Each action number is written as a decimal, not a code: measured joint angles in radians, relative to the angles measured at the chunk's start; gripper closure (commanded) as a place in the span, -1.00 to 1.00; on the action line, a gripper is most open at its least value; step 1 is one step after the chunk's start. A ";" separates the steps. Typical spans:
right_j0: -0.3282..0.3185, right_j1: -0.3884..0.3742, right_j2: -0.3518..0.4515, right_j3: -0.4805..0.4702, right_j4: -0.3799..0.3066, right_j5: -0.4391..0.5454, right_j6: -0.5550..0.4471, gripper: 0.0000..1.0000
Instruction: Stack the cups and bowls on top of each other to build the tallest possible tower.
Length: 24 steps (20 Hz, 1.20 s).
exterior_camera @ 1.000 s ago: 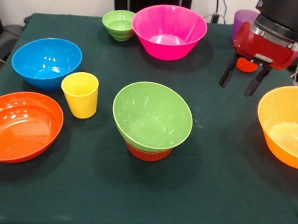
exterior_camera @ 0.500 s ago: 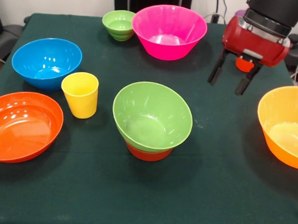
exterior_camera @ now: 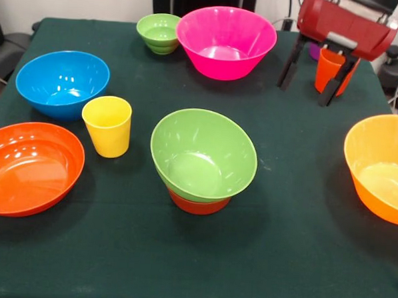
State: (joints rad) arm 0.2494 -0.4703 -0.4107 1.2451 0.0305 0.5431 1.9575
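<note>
A medium green bowl [exterior_camera: 204,154] sits tilted on a small red-orange bowl [exterior_camera: 197,204] at the table's middle, forming a low tower. My gripper [exterior_camera: 302,94] hangs open and empty at the upper right, above the cloth. An orange cup [exterior_camera: 326,70] stands upright just behind it, seen between the fingers. The yellow cup [exterior_camera: 107,125] stands left of the tower. A large yellow-orange bowl [exterior_camera: 378,165] rests at the right edge. The pink bowl [exterior_camera: 225,40] and small green bowl [exterior_camera: 158,32] sit at the back. The blue bowl [exterior_camera: 62,82] and shallow orange bowl [exterior_camera: 28,167] lie at left.
Dark green cloth [exterior_camera: 280,260] covers the table. A sliver of a purple thing [exterior_camera: 313,53] shows behind the red gripper body. The table's edges run close to the shallow orange bowl and the yellow-orange bowl.
The gripper has risen and drifted left and toward the back, staying open. The orange cup it hid before now shows between its fingers. No bowl or cup has moved.
</note>
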 measured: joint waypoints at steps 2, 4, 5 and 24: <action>0.000 -0.008 0.000 0.000 0.002 0.009 0.000 -1.00; 0.001 -0.014 0.000 0.000 0.006 0.019 0.000 -1.00; 0.002 -0.015 0.000 0.000 0.010 0.022 0.000 -1.00; 0.037 0.032 -0.001 -0.052 0.059 0.023 0.000 -1.00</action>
State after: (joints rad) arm 0.2867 -0.4387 -0.4112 1.1931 0.0894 0.5664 1.9575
